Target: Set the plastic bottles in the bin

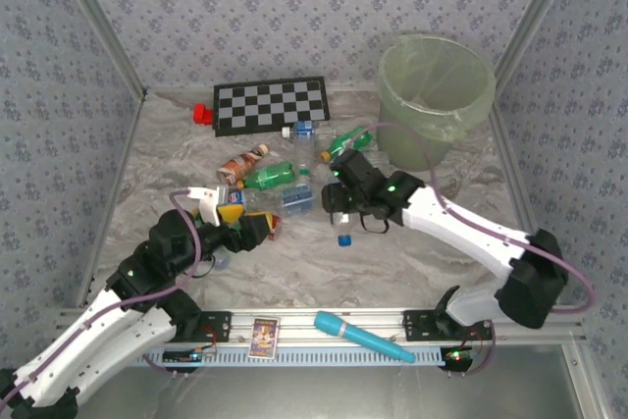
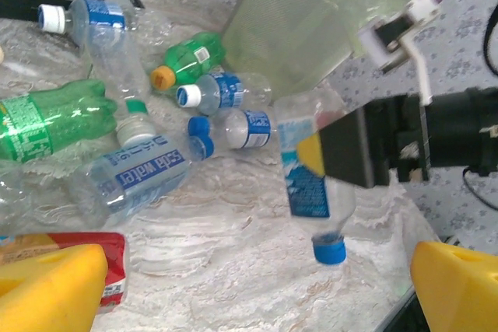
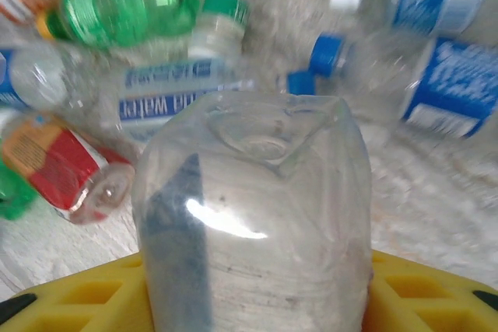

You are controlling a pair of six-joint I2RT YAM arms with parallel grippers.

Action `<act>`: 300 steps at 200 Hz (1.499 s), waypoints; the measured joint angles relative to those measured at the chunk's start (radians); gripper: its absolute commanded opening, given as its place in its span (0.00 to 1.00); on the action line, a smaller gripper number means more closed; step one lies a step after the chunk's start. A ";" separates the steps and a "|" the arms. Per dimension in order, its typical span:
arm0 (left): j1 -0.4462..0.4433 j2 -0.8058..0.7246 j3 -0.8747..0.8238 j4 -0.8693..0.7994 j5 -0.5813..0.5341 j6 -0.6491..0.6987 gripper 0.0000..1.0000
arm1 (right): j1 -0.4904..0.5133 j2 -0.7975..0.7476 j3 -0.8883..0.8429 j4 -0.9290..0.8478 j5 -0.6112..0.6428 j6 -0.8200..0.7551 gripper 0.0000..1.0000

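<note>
My right gripper (image 1: 340, 207) is shut on a clear plastic bottle (image 2: 315, 184) with a blue label. The bottle hangs neck down, its blue cap (image 1: 344, 239) just above the table. In the right wrist view its clear base (image 3: 253, 215) sits between the yellow fingers (image 3: 424, 293). The other plastic bottles (image 1: 280, 182), clear, green and one brown, lie in a loose pile left of it. My left gripper (image 1: 257, 228) stands open near the pile's front edge, with bare table between its fingers (image 2: 47, 285). The pale green bin (image 1: 437, 95) stands at the back right.
A checkerboard (image 1: 272, 105) lies at the back with a small red block (image 1: 203, 114) at its left. A turquoise tube (image 1: 363, 337) and a small card (image 1: 263, 337) rest on the front rail. Patterned walls close in the table's sides.
</note>
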 measured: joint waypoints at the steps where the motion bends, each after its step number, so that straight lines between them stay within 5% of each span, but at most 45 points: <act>1: 0.000 -0.001 0.000 0.002 0.000 0.000 1.00 | -0.002 -0.003 0.002 -0.002 0.001 -0.001 0.55; 53: 0.000 -0.021 0.000 0.038 0.008 0.001 1.00 | -0.174 -0.177 0.156 -0.077 0.024 -0.095 0.53; 99: 0.000 -0.029 0.000 0.037 0.007 0.002 1.00 | -0.365 -0.182 0.341 -0.155 -0.002 -0.181 0.53; 213: 0.000 -0.187 -0.031 0.003 -0.002 0.007 1.00 | -0.770 0.149 0.881 -0.276 -0.128 -0.233 0.54; 300: 0.000 -0.218 -0.045 -0.036 -0.008 0.007 1.00 | -0.891 0.412 1.118 -0.346 -0.126 -0.213 0.55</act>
